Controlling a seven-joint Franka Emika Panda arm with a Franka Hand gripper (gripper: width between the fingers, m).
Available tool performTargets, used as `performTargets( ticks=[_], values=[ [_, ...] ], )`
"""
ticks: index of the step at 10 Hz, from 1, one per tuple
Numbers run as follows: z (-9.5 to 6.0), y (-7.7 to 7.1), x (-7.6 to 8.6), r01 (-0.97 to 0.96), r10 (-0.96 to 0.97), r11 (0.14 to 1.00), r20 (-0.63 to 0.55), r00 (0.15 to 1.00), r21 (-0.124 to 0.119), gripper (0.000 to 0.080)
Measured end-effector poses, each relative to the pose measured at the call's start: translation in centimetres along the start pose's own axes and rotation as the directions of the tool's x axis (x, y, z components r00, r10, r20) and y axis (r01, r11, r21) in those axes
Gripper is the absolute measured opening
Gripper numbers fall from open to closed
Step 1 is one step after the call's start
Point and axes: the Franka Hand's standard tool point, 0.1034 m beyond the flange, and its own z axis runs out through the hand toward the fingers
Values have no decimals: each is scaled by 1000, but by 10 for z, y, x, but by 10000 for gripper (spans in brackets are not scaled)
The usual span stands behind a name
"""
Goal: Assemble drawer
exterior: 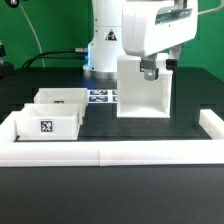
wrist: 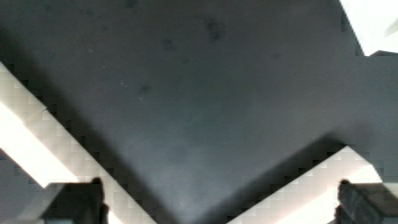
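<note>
The drawer's tall white housing point(exterior: 143, 92) stands upright at the table's middle right. Two small open-topped white trays sit at the exterior view's left, the nearer one point(exterior: 47, 123) showing a marker tag and the other point(exterior: 63, 98) just behind it. My gripper point(exterior: 150, 71) hangs at the housing's upper part, near its top edge. In the wrist view the gripper point(wrist: 221, 205) is open, and black surface shows midway between the dark fingertips point(wrist: 71, 205). White surfaces point(wrist: 36, 130) slant in from both sides. I cannot tell whether they are housing walls.
The marker board point(exterior: 101, 97) lies flat behind the trays, next to the housing. A low white border wall point(exterior: 110, 151) runs along the front and both sides of the black table point(exterior: 120, 128). The robot's base stands at the back.
</note>
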Motion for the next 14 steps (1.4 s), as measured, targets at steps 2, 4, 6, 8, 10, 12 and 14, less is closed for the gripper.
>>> performTargets(
  ticks=[2, 4, 6, 8, 10, 12, 14],
  values=[
    [0, 0, 0, 0, 0, 1000, 0, 1000, 0, 650],
    [0, 0, 0, 0, 0, 1000, 0, 1000, 0, 650],
    [-9, -7, -7, -78, 78, 997, 1, 997, -7, 650],
    [-28, -29, -23, -242, 242, 970, 11, 970, -14, 650],
    [-43, -53, -31, -375, 376, 927, 40, 926, -14, 650],
    [-48, -74, -40, -436, 436, 900, 36, 899, 8, 650],
    [-45, -73, -41, -436, 435, 900, 39, 900, 10, 650]
  ],
)
